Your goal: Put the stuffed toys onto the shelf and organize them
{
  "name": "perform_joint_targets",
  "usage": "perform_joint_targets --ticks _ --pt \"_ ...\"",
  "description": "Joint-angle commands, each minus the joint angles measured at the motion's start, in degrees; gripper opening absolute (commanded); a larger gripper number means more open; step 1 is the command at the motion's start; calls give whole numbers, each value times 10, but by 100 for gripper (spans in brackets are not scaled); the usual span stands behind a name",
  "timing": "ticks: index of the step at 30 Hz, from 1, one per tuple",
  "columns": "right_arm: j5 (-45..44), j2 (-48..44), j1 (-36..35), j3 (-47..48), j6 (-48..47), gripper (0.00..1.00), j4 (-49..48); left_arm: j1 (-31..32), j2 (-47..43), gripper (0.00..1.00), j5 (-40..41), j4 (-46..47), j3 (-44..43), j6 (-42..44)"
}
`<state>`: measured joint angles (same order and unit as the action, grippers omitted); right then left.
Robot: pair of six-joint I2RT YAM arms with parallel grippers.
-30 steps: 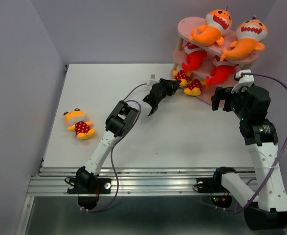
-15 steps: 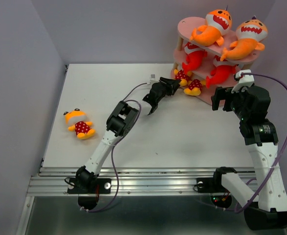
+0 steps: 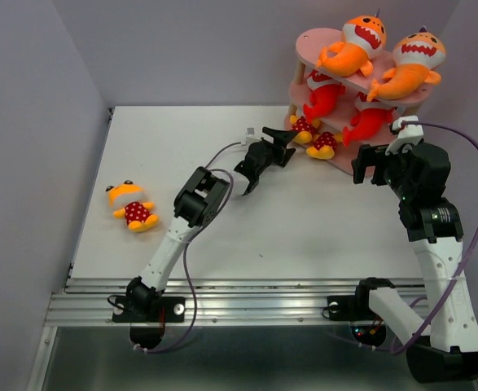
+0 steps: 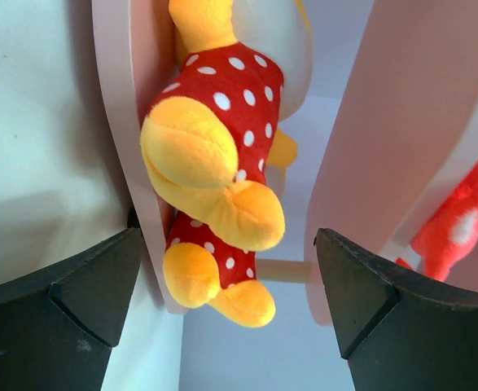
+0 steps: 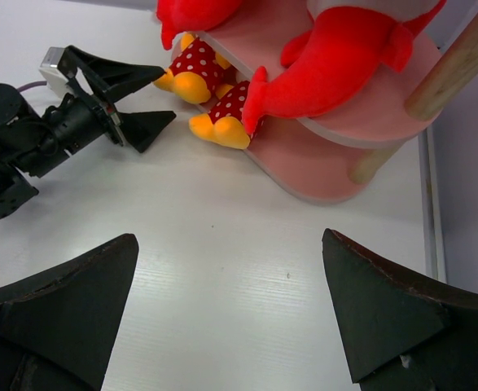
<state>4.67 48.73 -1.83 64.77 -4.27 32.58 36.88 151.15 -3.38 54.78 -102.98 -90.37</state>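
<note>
Pink three-tier oval-board shelf (image 3: 320, 39) far right: orange toothy plush sharks (image 3: 354, 45) top, red plush sharks (image 3: 324, 96) middle, two yellow-orange red-dotted plush figures (image 3: 322, 143) bottom. Third dotted figure (image 3: 131, 206) lies left on white table (image 3: 222, 244). Left gripper (image 3: 281, 137) spread, empty, near bottom pair. Right gripper (image 5: 230, 240) spread, empty.

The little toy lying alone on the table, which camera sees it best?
The top external view: the little toy lies there in full sight. Both wrist views face the shelf and miss it.
</note>
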Motion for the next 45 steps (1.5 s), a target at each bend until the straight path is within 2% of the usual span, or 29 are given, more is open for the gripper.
perform_joint_targets --ticks 1,9,13,14,17,19,20,22,23,24,25,26,27,28,34,35,36,38,39,40,42,43,45 --pt "-7 -12 5 6 -5 100 -22 -6 -74 99 7 62 47 13" --pt "-4 -22 10 1 -8 100 -22 -11 -132 99 6 131 146 30" --pt "21 -27 10 -4 -20 100 -19 -13 -199 99 -11 143 212 81" --pt "31 -27 10 -5 -25 100 -17 -14 -217 99 -15 139 227 119" --pt "103 -21 10 -8 -55 100 9 -12 -310 99 -21 126 321 208" --pt "191 -1 10 -4 -99 100 54 -11 -364 99 -10 102 376 257" --pt "221 10 10 -1 -114 100 74 -10 -421 99 -8 91 426 285" --pt "312 31 10 7 -172 100 133 -4 -486 99 16 4 467 394" --pt "341 53 10 10 -193 100 155 4 -555 99 33 -41 492 440" --pt "390 64 10 15 -226 100 189 25 -591 99 88 -137 501 530" --pt "414 73 10 16 -245 100 203 37 -657 99 119 -186 513 569" --pt "431 89 10 16 -259 100 216 48 -689 99 173 -267 522 598" --pt "456 97 10 11 -270 100 222 53 -721 99 190 -301 533 622" --pt "466 112 10 10 -274 100 221 54 -786 99 206 -339 556 623" --pt "495 182 -2 4 -290 100 197 34 -1032 99 373 -622 610 597" --pt "496 192 -7 7 -290 100 193 22 -1056 99 385 -652 614 570" --pt "501 200 -7 9 -290 100 189 -19 -1081 99 384 -699 618 563" --pt "511 218 -7 11 -282 100 172 -71 -1138 98 374 -738 634 550" --pt "518 223 -7 11 -272 100 155 -113 -1155 98 363 -766 641 546" --pt "520 223 -7 11 -272 100 147 -129 -1166 98 362 -780 647 543" --pt "525 226 -7 6 -253 100 126 -142 -1182 95 393 -803 650 528" --pt "528 227 -7 3 -249 100 120 -147 -1171 91 414 -820 635 521" --pt "530 226 -7 -1 -246 100 108 -168 -1154 88 417 -825 625 505"
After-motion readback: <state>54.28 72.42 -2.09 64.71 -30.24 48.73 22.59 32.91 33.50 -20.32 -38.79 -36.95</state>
